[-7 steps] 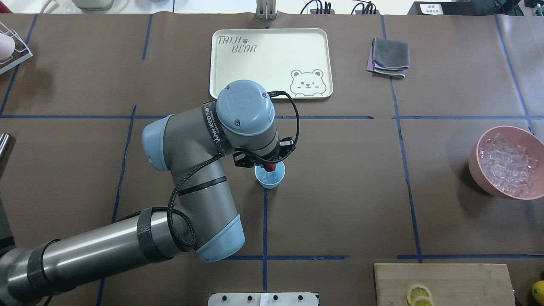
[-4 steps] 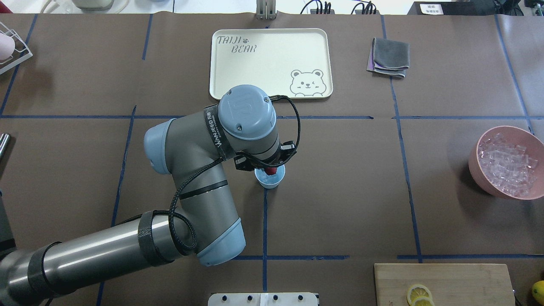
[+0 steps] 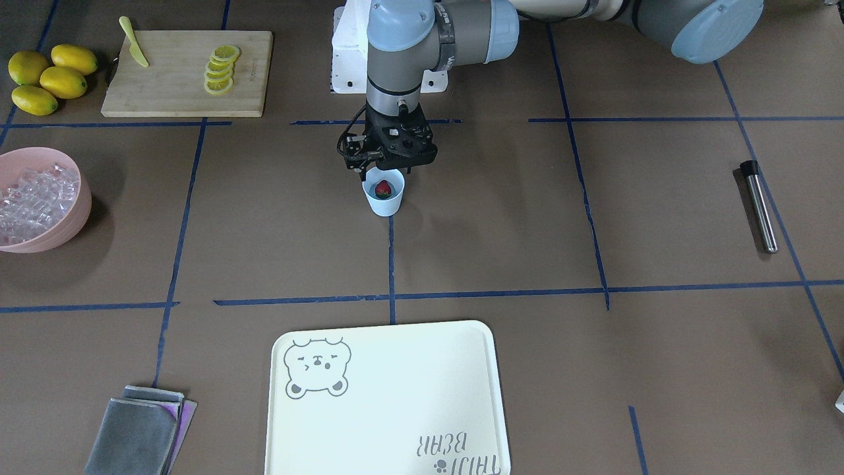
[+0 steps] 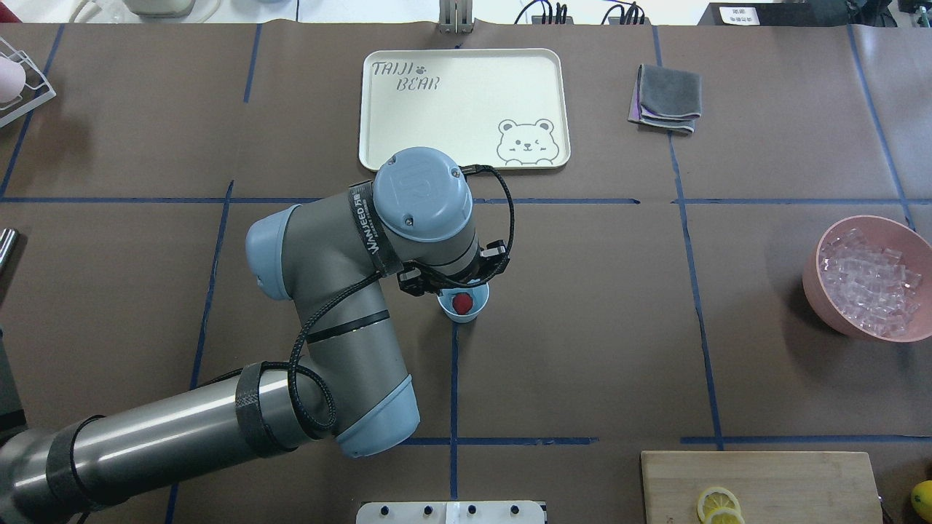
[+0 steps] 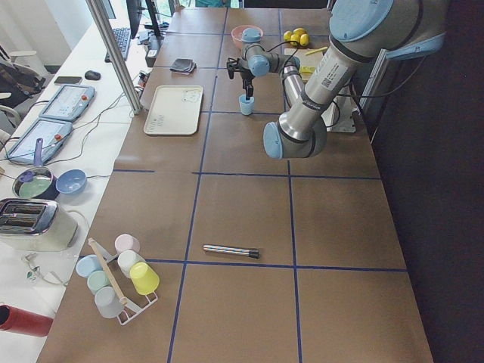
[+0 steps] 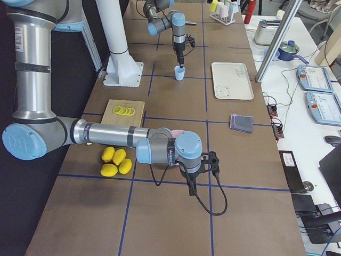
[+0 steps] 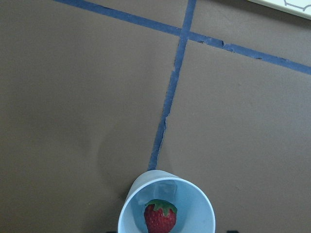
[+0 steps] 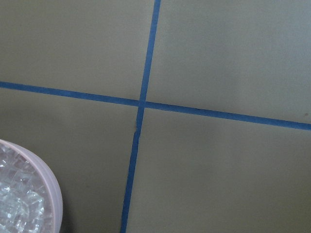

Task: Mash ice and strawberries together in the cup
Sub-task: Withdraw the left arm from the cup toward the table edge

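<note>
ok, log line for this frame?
small red strawberry in pale blue tapered cup | left gripper open above cup | right gripper state unclear, near pink bowl of ice | mashing not started

light: bright, even | shadows: soft | focus: sharp | glare: slight

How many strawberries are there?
1. The strawberry sits inside the blue cup, right below the left gripper. Another could hide under it.
</note>
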Robot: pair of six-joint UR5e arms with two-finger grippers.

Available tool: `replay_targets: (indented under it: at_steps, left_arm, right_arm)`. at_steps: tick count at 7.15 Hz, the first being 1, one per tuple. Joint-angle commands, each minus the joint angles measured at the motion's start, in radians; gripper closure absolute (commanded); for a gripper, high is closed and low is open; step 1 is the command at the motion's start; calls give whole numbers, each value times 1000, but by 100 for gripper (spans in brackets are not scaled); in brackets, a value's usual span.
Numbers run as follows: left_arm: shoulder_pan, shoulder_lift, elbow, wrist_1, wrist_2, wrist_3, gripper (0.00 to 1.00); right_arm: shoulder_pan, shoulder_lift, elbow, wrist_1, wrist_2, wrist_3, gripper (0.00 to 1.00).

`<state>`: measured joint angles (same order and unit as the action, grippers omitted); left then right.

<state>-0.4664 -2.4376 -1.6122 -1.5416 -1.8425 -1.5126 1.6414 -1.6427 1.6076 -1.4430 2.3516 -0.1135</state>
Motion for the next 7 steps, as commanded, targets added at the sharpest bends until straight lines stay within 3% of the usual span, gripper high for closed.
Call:
replay_targets:
  at_steps: [1, 3, 6, 7]
  left_arm:
    - [0, 0, 0, 0, -1, 3, 2]
    - [-9, 6, -41, 17, -1, 14, 0]
    - [-118, 194, -263, 186, -23, 323, 0]
    - [-177, 247, -305, 210, -84, 433, 0]
  right_arm:
    - [0, 0, 0, 1, 0, 0, 1]
    - [0, 1, -2, -1, 0, 0, 1]
    - [-2, 14, -5, -1, 2, 29, 1]
    - [-2, 15, 1, -1, 2, 58, 1]
